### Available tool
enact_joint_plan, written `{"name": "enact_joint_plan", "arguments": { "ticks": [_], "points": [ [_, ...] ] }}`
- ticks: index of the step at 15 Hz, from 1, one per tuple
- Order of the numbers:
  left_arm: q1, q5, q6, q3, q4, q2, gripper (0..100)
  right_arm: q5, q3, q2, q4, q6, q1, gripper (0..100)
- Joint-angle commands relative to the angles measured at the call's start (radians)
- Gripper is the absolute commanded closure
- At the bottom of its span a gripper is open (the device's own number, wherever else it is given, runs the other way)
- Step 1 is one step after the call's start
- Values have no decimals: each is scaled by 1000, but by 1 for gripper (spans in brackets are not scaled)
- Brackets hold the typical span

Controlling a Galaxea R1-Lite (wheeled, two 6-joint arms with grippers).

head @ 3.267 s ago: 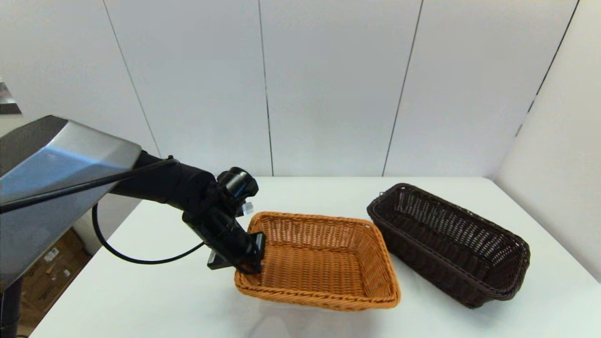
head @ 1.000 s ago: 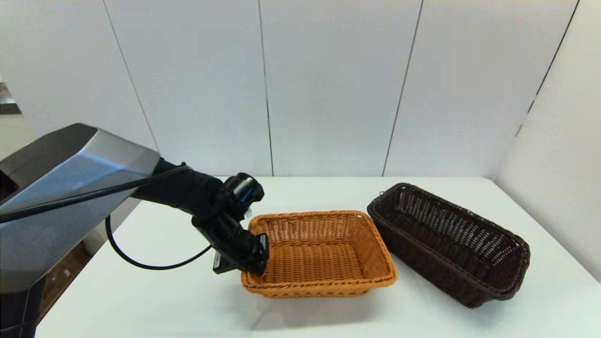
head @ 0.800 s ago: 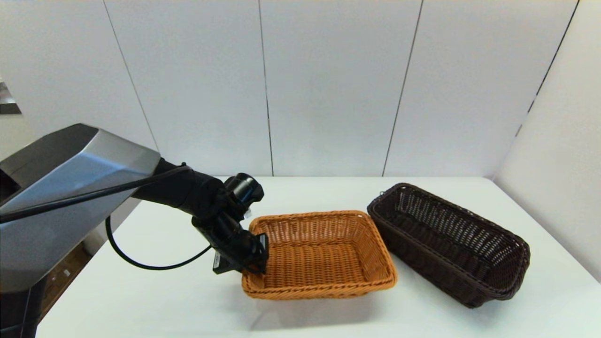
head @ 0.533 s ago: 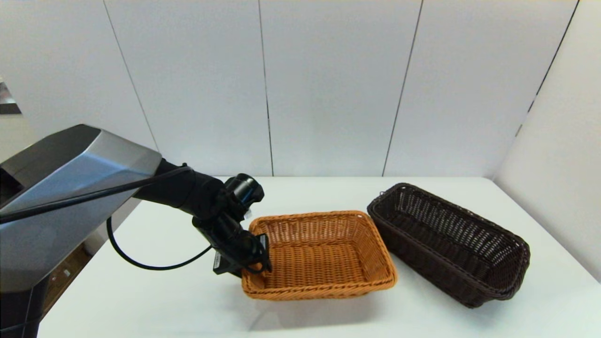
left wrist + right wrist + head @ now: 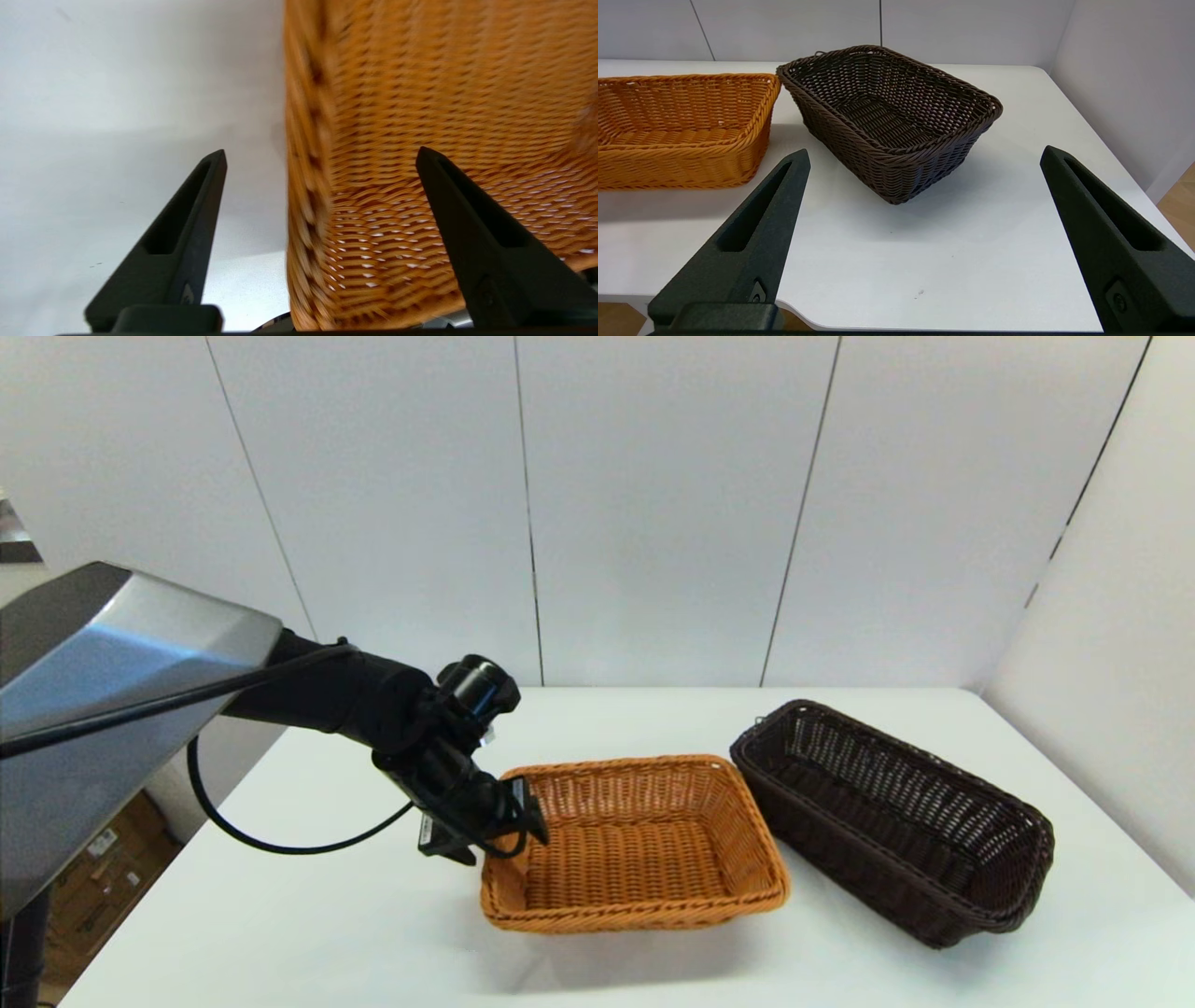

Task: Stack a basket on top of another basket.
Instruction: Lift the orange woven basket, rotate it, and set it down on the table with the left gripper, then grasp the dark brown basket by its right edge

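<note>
The orange-tan basket (image 5: 635, 845) sits flat on the middle of the white table. The dark brown basket (image 5: 896, 821) rests on the table just to its right, angled, with their rims touching at the back corner. My left gripper (image 5: 516, 831) hovers open just above the orange basket's left rim. In the left wrist view the left gripper (image 5: 320, 150) straddles that wall of the orange basket (image 5: 420, 93), one finger outside over the table, the other over the inside, touching nothing. My right gripper (image 5: 924, 150) is open at the table's near edge, facing the dark basket (image 5: 887, 112).
The white table (image 5: 280, 915) has bare room at the front and left of the baskets. White wall panels close the back and right side. The left arm's black cable (image 5: 280, 845) hangs over the table's left part.
My left gripper let go of the orange basket's left rim, opened and lifted slightly up and away. The orange basket turned a little while I held it. The dark basket has not moved.
</note>
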Motion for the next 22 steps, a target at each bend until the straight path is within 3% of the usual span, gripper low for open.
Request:
{"name": "enact_joint_plan", "arguments": {
  "ticks": [1,5,8,12,17,22],
  "points": [
    [23,35,6,-22,11,-160,0,-1,0,0,-1,-1,0,0],
    [106,38,56,-12,126,-405,0,-1,0,0,-1,-1,0,0],
    [104,193,59,25,275,-678,0,-1,0,0,-1,2,0,0],
    [98,354,59,186,331,-1065,0,-1,0,0,-1,4,0,0],
    [106,372,38,330,420,-1407,0,-1,0,0,-1,2,0,0],
    [247,363,64,352,494,-1625,0,-1,0,0,-1,4,0,0]
  ]
}}
